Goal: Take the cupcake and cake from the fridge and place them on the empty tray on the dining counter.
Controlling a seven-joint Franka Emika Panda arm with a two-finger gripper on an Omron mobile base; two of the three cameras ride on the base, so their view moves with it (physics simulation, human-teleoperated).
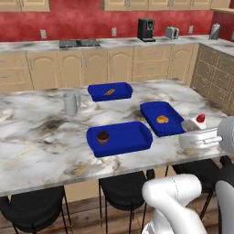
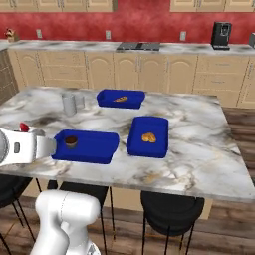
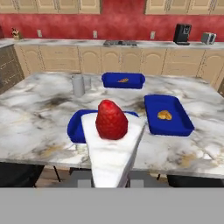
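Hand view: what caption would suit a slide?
Gripper carries the cake toward the tray on the dining counter.

We count three blue trays: the tray [image 1: 119, 138] carrying the one cupcake [image 1: 103, 136], and two trays [image 1: 110, 91] [image 1: 161, 118] each with one orange-brown food piece. One cake [image 1: 195, 122] slice, two grey cups [image 1: 71, 103], three black stools [image 1: 124, 189].

I see a red wall [image 1: 91, 23] behind beige cabinets [image 1: 96, 66] under a marbled wall counter [image 1: 119, 43] carrying a black coffee machine [image 1: 146, 29], with black stools [image 1: 123, 189] on the wood floor [image 2: 234, 124].
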